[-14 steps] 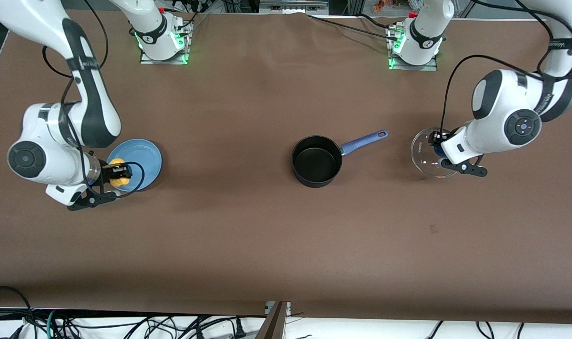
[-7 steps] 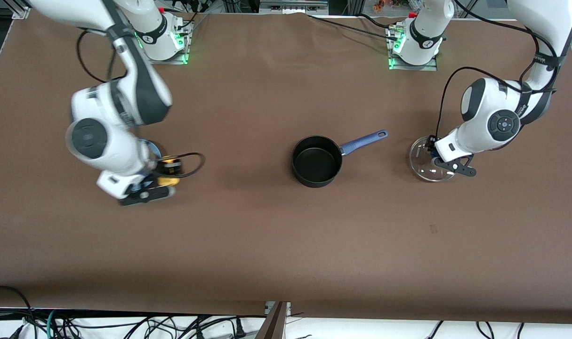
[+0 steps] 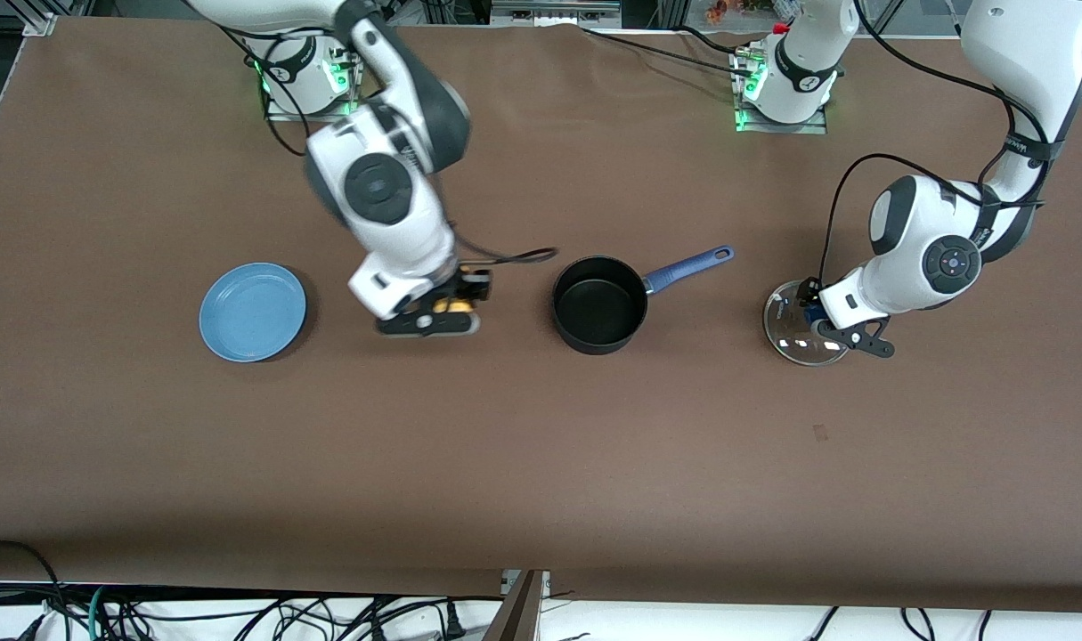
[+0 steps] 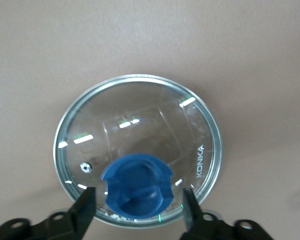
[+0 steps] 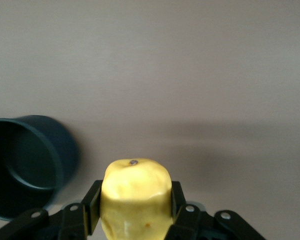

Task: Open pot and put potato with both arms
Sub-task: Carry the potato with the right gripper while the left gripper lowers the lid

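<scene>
The right gripper [image 3: 456,305] clamps the potato [image 5: 135,197] in the air near the table's middle, beside the uncovered pot [image 3: 599,305]. The left gripper [image 3: 815,312], fingers spread, is above the lid [image 4: 138,150] lying toward the left arm's end, so the pot is free.

Open black pot [image 3: 599,305] mid-table, yellow potato [image 5: 135,197] held beside it.

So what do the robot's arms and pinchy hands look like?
Both arms are glossy white with rounded segments and black joints. Each wrist has a round dark cap, the left one with a tiny blue dot. Thin black cables loop along them, and green lights glow at the bases. The left gripper and right gripper are black, with two flat fingers.
</scene>
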Motion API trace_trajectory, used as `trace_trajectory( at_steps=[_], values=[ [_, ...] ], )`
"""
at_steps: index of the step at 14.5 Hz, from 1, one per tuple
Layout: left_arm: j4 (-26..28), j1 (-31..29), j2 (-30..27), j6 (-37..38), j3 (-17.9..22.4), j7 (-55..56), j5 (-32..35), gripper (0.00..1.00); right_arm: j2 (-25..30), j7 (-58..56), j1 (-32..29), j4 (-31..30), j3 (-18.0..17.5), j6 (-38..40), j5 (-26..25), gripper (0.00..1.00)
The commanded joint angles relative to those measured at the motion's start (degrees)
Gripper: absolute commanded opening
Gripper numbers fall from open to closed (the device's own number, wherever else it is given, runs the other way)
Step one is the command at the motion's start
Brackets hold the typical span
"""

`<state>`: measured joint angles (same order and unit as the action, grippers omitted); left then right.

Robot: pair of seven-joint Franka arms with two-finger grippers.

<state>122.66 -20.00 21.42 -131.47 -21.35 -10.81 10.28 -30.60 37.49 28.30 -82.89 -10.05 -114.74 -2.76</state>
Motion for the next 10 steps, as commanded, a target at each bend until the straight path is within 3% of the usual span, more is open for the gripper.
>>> trace_trajectory(
  at_steps=[1,5,7,10],
  values=[
    [-2.85,-0.21,0.82,0.95,-0.27,-1.32,1.23,1.0,-3.59,6.78,3.6,2.55,0.3,-5.29,0.03,0.39],
    [-7.06,-2.23,0.55,2.61,-0.18,-1.41,0.53,1.0,-7.27,11.89,7.29,3.08,0.3,-16.63,0.03,0.39],
    [-12.06,-2.32,-0.23,11.0,-0.88,-1.41,0.35,1.0,-9.56,16.88,9.4,4.57,0.3,-19.8,0.12,0.39],
    [-26.02,-1.98,-0.41,29.98,-3.78,-1.06,0.27,1.0,-12.2,21.13,10.99,5.37,0.38,-24.72,0.03,0.39]
  ],
)
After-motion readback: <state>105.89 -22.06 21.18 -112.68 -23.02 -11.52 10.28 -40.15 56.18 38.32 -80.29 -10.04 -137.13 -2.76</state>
